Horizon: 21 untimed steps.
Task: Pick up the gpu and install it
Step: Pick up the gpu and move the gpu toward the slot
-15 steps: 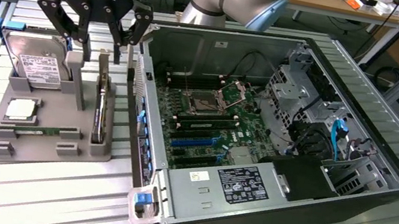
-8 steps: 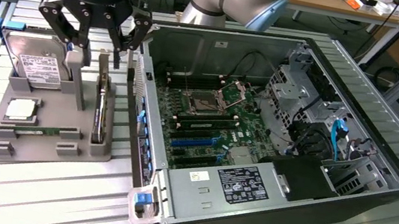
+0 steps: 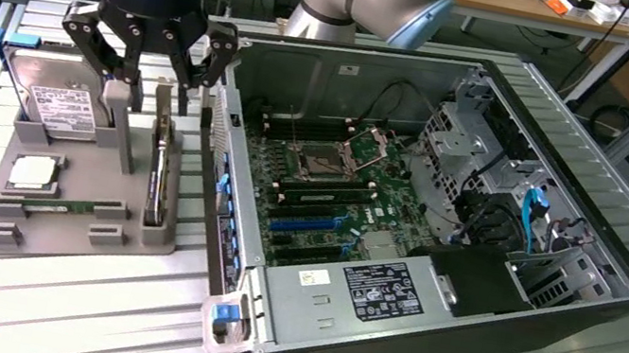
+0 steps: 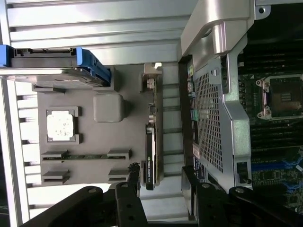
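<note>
Directly over one end of the gpu hung the claw, spread wide and gripping nothing. The gpu stood on edge along the tray's side nearest the case, with a narrow gap between them. The hard drive stood well apart.

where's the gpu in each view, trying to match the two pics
Exterior view: the gpu stands on edge in the grey tray, toward the exterior view's left, between the hard drive and the computer case, below the open gripper.
Wrist view: the gpu is seen edge-on, between the silver square chip and the case's perforated panel.
Shared landmark: the silver square chip in the tray.
</note>
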Available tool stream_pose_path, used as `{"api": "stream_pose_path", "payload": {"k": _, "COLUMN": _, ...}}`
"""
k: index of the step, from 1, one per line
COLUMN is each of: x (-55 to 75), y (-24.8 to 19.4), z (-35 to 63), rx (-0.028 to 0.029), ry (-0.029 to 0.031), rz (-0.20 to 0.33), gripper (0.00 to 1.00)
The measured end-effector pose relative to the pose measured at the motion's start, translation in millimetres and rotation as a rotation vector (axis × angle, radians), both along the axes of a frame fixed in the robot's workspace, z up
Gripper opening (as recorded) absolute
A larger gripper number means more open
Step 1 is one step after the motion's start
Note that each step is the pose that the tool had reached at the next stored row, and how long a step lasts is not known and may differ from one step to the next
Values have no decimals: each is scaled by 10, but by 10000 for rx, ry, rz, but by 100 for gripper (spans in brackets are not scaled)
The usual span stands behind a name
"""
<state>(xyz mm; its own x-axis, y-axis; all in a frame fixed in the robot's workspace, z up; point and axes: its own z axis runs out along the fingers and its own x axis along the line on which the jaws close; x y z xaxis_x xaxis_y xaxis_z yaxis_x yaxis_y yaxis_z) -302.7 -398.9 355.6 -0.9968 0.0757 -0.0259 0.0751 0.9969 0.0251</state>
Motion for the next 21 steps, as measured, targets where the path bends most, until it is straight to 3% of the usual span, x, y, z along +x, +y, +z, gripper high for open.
{"api": "stream_pose_path", "payload": {"k": 21, "x": -4, "y": 0, "z": -66, "rx": -38, "ry": 0, "rz": 0, "gripper": 48}}
